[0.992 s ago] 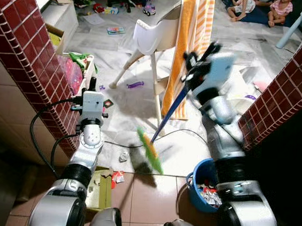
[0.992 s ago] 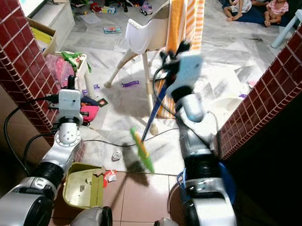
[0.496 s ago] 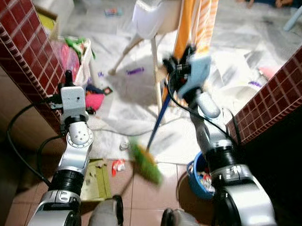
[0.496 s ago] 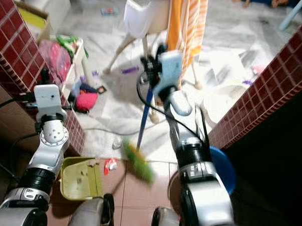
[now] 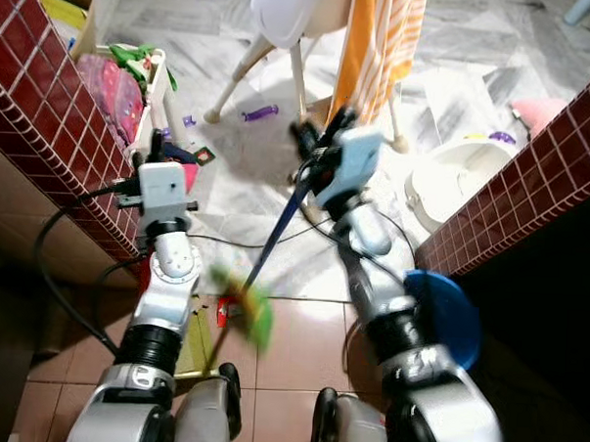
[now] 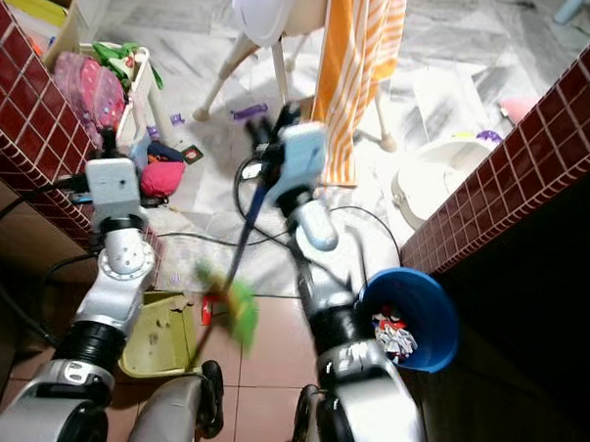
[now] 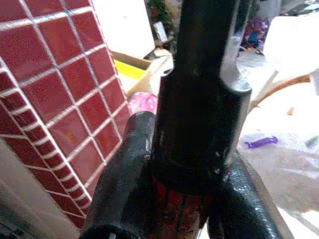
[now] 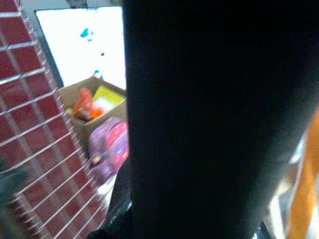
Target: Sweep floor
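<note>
Broom blurred mid-frame beside the dustpan, both claws clenched.

The right gripper (image 5: 313, 143), upper centre, clamps the blue broom (image 6: 236, 267) handle; its green head is a smear at lower centre on the tiled floor (image 5: 289, 353). The left gripper (image 5: 159, 142) grasps a black handle. The yellow-green dustpan (image 6: 158, 337) sits lower left, partly hidden by the left arm.

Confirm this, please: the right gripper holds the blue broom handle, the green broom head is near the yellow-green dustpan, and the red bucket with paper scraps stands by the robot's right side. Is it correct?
Not quite: the bucket is blue, not red, as the right eye view shows. The rest holds: the right gripper holds the blue broom handle, the green broom head is near the yellow-green dustpan, and the bucket with paper scraps stands by the robot's right side.
</note>
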{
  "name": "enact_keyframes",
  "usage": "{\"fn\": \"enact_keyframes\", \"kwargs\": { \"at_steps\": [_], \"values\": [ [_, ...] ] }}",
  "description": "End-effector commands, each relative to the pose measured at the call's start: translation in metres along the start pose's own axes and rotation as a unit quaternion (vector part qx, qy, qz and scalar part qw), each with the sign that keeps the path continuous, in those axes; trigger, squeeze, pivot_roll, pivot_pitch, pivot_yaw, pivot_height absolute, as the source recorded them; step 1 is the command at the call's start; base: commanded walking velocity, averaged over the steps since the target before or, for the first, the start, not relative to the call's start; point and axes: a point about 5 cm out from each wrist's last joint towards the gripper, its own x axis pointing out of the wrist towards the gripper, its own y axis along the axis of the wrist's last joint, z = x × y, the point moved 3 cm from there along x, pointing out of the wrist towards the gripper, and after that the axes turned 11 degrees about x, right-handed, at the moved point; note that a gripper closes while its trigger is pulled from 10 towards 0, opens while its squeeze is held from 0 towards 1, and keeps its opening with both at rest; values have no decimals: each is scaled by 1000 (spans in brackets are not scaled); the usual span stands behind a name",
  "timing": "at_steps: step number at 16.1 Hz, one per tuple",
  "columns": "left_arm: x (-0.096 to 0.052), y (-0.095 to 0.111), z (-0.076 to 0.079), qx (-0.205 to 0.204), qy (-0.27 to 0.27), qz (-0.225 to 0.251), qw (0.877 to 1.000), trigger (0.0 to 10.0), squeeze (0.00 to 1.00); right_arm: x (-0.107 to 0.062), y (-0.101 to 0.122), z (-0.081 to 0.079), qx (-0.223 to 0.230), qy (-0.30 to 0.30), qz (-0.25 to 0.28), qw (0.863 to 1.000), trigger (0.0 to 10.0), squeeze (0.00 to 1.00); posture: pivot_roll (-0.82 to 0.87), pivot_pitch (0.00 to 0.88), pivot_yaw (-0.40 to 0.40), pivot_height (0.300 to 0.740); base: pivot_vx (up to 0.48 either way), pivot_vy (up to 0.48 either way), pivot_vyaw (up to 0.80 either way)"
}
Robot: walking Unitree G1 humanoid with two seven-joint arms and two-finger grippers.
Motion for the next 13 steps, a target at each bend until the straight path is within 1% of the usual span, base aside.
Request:
{"fn": "enact_keyframes", "kwargs": {
  "at_steps": [1,2,3,4,5,6,8,10,11,12,13],
  "values": [
    [-31,-35,34,-67,-50,-106,991,10000,0,-2,-13,-22,77,-3,-6,997,10000,0,-121,326,-98,740,0,0,0],
    [-32,-36,36,-73,-54,-109,990,10000,0,-3,-16,-26,96,-2,-12,995,10000,0,-125,321,-101,740,0,0,0],
    [-33,-37,38,-79,-60,-112,989,10000,0,-4,-18,-30,124,1,-22,992,10000,0,-131,316,-105,740,0,0,0],
    [-34,-39,41,-90,-65,-118,987,10000,0,-2,-17,-32,174,3,-33,984,10000,0,-141,306,-109,740,0,0,0],
    [-33,-39,42,-95,-67,-121,986,10000,0,-1,-14,-31,191,4,-35,981,10000,0,-146,296,-111,740,0,0,0],
    [-33,-37,52,-131,-91,-131,978,10000,0,10,11,-28,252,16,-19,967,10000,0,-163,266,-107,740,0,0,0],
    [-32,-32,60,-152,-111,-131,973,10000,0,14,29,-30,284,36,-10,958,10000,0,-170,252,-104,740,0,0,0],
    [-29,-28,69,-174,-140,-139,965,10000,0,18,49,-27,273,49,2,961,10000,0,-178,220,-94,740,0,0,0],
    [-28,-26,71,-175,-145,-136,964,10000,0,19,56,-26,255,57,10,965,10000,0,-175,200,-86,740,0,0,0],
    [-26,-23,72,-175,-158,-130,963,10000,0,18,70,-26,214,74,22,974,10000,0,-172,184,-76,740,0,0,0],
    [-25,-22,72,-176,-166,-125,962,10000,0,17,81,-21,157,81,32,984,10000,0,-172,172,-67,740,0,0,0]
  ]
}}
